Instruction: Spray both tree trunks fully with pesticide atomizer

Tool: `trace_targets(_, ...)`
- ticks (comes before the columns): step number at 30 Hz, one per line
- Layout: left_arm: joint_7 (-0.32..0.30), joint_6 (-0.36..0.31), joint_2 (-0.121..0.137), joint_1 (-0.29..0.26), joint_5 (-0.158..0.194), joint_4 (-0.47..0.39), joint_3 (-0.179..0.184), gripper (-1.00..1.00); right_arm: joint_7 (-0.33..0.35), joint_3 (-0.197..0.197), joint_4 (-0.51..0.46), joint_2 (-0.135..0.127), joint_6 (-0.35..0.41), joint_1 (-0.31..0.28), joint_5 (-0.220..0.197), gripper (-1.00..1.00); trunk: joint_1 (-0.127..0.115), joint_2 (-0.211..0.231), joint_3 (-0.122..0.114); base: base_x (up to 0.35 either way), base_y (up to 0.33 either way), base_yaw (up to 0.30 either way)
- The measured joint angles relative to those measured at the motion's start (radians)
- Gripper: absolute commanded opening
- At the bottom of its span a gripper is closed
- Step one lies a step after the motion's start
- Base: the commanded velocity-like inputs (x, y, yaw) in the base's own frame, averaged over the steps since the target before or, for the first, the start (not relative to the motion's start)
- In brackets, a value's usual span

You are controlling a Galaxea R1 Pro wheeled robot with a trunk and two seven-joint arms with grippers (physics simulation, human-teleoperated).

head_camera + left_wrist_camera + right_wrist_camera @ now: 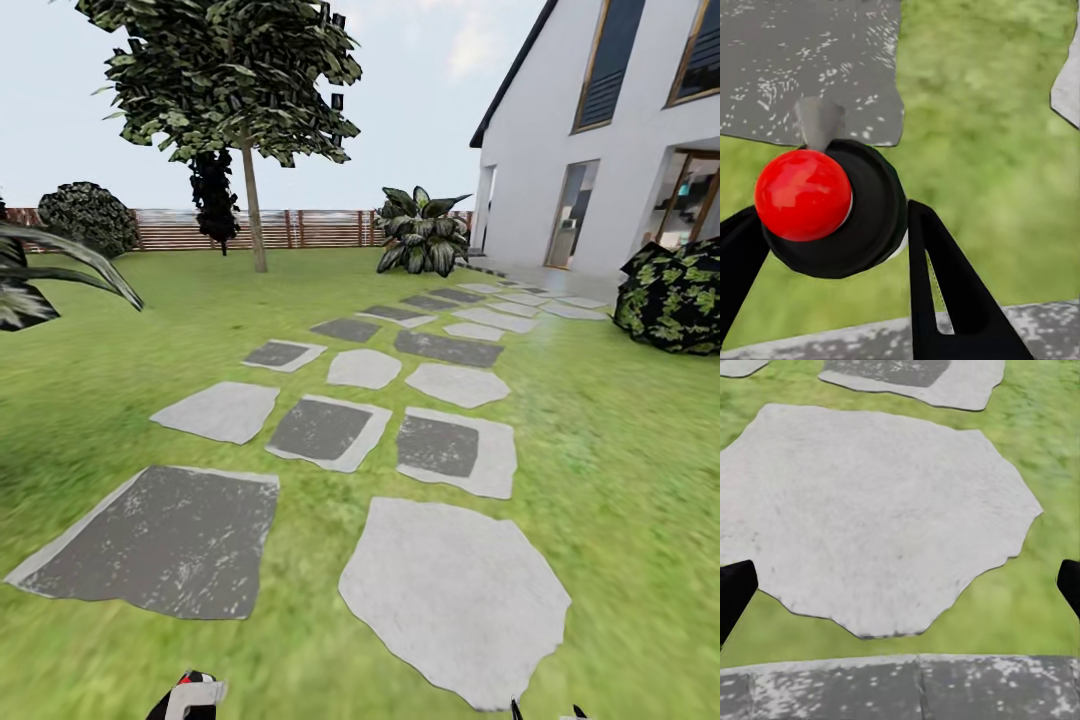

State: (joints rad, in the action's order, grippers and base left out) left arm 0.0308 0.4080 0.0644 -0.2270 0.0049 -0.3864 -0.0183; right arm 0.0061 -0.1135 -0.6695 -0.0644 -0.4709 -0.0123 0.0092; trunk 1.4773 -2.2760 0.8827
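The pesticide atomizer (pixel 870 214), a black round head with a red ball on top and a grey nozzle, sits between the black fingers of my left gripper (pixel 832 216), which is shut on it. Its red, white and black top (pixel 192 694) peeks in at the near left edge of the head view. My right gripper (pixel 900 585) hangs open and empty over a pale paving slab (pixel 877 510). One tree with a straight grey-tan tree trunk (pixel 254 215) and a blocky green canopy stands far ahead on the left, near the fence. The floor is green lawn (pixel 620 450).
Grey stone slabs (pixel 330 430) run from my feet toward the white house (pixel 600 130) at the right. A dark bush (pixel 672 295) sits at the right, a striped broad-leaved plant (pixel 422 235) by the house corner, and a brown slat fence (pixel 310 228) behind.
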Motion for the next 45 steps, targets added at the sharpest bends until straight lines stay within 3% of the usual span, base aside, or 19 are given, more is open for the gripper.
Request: trace_targets(45, 0.0, 0.0, 0.0, 0.0, 0.0, 0.0, 0.0, -1.0, -0.002, 0.0, -0.002, 0.0, -0.001, 0.0, 0.0, 1.0, 0.0, 0.0, 0.0, 0.34, 0.0, 0.0)
